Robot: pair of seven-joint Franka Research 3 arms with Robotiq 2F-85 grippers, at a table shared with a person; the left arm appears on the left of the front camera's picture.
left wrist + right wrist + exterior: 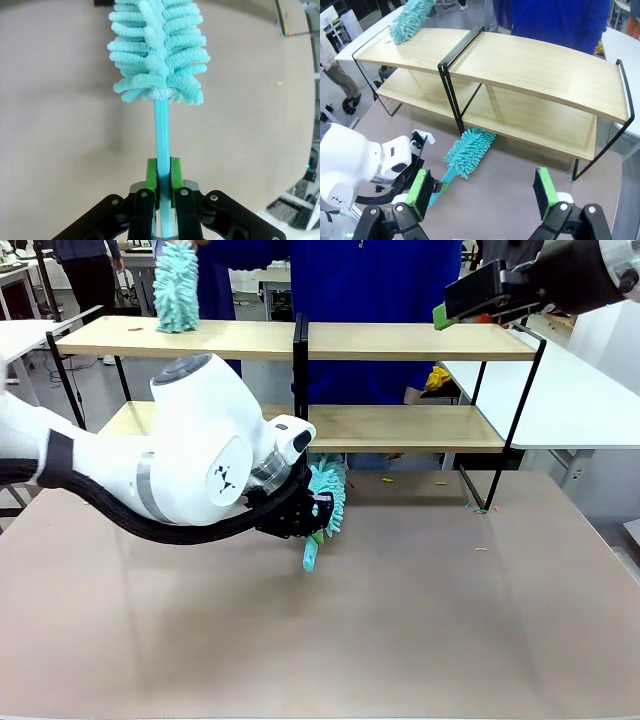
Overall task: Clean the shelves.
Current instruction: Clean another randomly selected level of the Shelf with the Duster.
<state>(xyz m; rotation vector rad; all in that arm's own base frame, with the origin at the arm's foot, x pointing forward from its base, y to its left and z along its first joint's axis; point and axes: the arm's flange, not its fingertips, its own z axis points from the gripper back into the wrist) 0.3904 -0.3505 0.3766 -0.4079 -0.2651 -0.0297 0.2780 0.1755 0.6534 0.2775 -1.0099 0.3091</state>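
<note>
Our left jaws pinch the light, soft-headed teal duster (159,50) by its thin handle, we judge rightly, at the rigid shelves (400,340) standing across the table (420,630); right jaws spread.

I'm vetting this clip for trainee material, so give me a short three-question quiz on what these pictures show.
1. What does the left gripper hold?
A. a sponge
B. the handle of a teal duster
C. a spray bottle
2. True or false: the right gripper is shut on a cloth.
3. Fill in: a second duster rests on the ___ board of the shelves.

Key:
1. B. The green pads clamp the thin handle.
2. False. Its jaws stand open and empty.
3. top
</note>
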